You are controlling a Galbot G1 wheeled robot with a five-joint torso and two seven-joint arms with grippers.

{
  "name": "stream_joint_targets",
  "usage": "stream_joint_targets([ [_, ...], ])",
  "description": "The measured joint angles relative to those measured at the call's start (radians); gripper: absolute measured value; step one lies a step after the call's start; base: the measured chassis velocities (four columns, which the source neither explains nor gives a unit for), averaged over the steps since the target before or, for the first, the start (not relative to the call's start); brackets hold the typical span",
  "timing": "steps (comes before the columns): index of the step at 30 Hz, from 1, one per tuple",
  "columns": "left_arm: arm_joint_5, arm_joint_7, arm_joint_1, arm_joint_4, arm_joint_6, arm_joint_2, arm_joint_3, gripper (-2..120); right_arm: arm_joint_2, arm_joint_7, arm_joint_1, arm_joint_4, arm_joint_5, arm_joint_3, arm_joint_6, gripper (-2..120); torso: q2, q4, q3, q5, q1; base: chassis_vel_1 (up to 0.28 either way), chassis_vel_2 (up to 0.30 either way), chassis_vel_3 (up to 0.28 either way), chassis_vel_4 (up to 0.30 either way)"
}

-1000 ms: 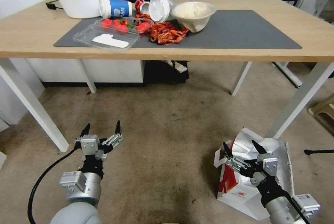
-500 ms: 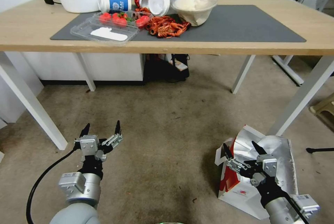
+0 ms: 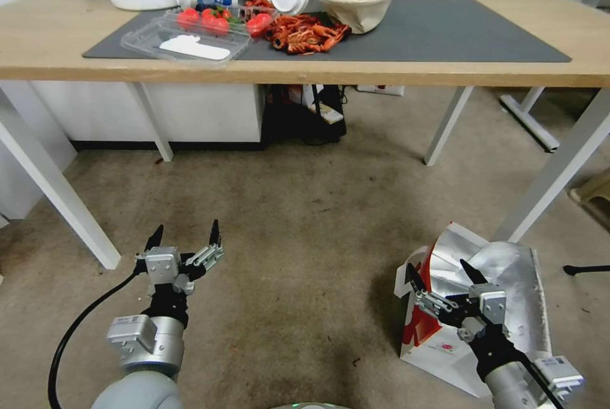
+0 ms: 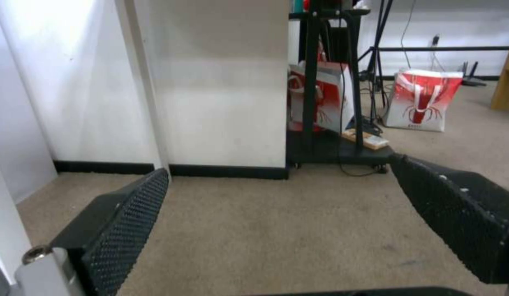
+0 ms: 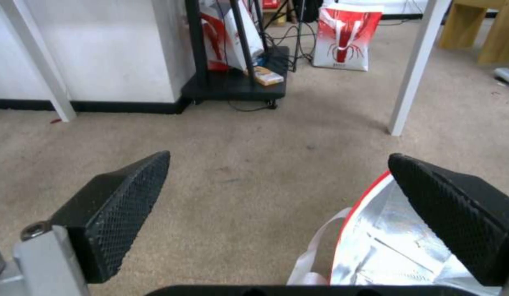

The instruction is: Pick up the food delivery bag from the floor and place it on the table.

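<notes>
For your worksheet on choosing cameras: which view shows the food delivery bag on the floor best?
The head view: the food delivery bag shows nearly whole, foil mouth open, beneath the right end effector. The right wrist view catches just its rim and handle; the left wrist view faces elsewhere.

A worn brownish carpet [image 3: 298, 218] with dark stains spreads below white wall panels [image 4: 221, 82] edged by a black baseboard [image 4: 227, 170], while at twelve o'clock a black wheeled stand [image 5: 235, 80] trails cables.

Right tool [image 3: 443, 275] covers part of bag [image 3: 515, 282]; bag logo [image 3: 447, 347] unreadable; desk [image 3: 51, 40] cropped on both sides.
</notes>
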Motion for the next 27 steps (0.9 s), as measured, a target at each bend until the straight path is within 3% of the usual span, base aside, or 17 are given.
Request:
stream_joint_targets([
  [17,-0.009,0.002,-0.013,0.034,-0.049,0.011,-0.008,100,-0.019,0.010,0.024,-0.043,0.000,0.031,0.011,100,0.006,-0.0001,0.000,0.0000,0.001,0.000,0.000,0.000,0.000],
  [23,-0.011,0.002,-0.014,0.037,-0.053,0.016,-0.014,100,-0.106,0.036,0.077,-0.111,0.026,0.102,-0.002,100,0.007,0.0001,0.000,0.0003,0.001,0.000,0.000,0.000,0.000],
  [26,-0.011,0.002,-0.016,0.038,-0.054,0.017,-0.014,100,-0.222,0.092,0.119,-0.187,0.059,0.176,-0.032,100,0.008,0.0000,0.000,0.0002,0.001,0.000,0.000,0.000,0.000],
  [27,-0.011,0.002,-0.016,0.038,-0.054,0.017,-0.014,100,-0.222,0.092,0.119,-0.187,0.059,0.176,-0.032,100,0.008,0.0000,0.000,0.0002,0.001,0.000,0.000,0.000,0.000],
])
